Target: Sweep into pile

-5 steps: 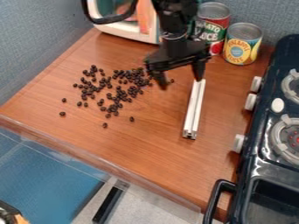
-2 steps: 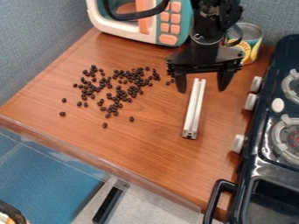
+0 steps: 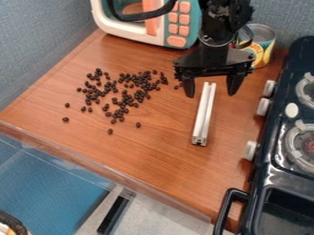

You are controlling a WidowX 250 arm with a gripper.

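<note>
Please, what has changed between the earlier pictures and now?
The claw moved toward the stove and turned; its open fingers now appear on either side of the bar's far end. Nothing was gripped or released. The bar and beans stayed in place.

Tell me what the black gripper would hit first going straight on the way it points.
The gripper points down, fingers apart, roughly in line with the far end of the white bar. That bar or the wooden counter likely comes first; its height is unclear.
</note>
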